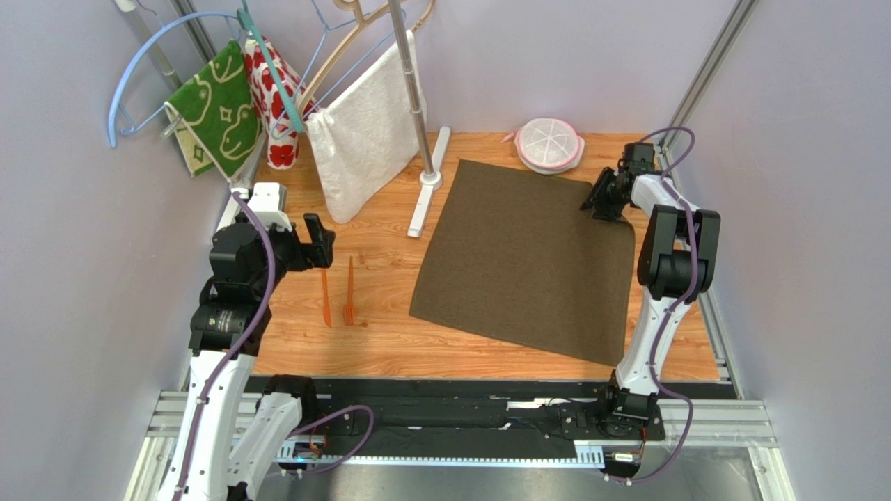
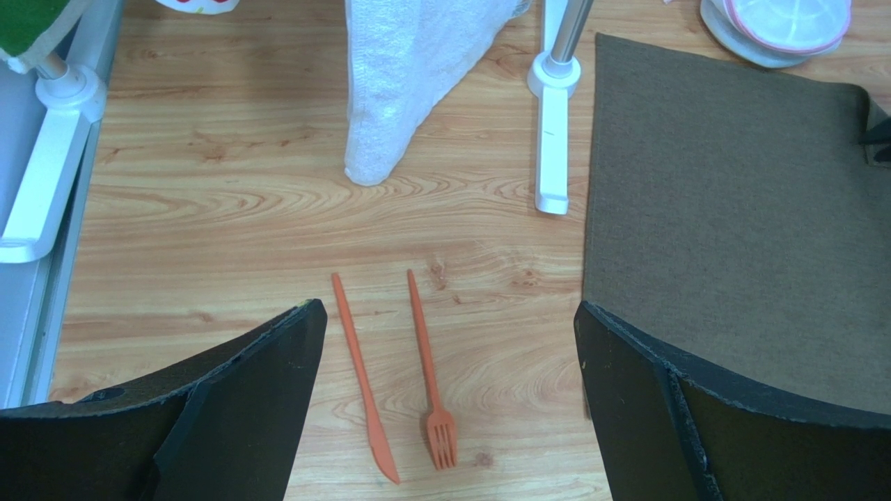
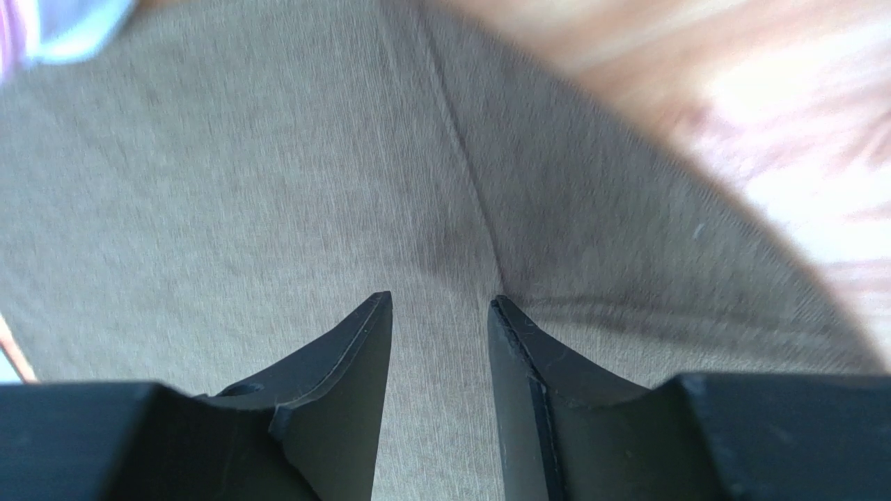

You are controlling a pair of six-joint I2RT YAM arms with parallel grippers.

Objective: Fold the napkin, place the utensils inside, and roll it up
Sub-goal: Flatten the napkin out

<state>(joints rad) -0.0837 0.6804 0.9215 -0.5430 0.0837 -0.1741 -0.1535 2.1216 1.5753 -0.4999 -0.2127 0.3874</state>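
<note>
You have the napkin flat on the right half of the surface, the knife and fork side by side to its left, the rack foot farther back between them, and a dish just beyond its far edge.

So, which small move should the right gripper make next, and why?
Probably pinch the napkin corner below the right gripper and lift it to start the fold: the cloth lies flat, unfolded, the jaws stand apart over that corner, and the utensils lie apart from it.
</note>
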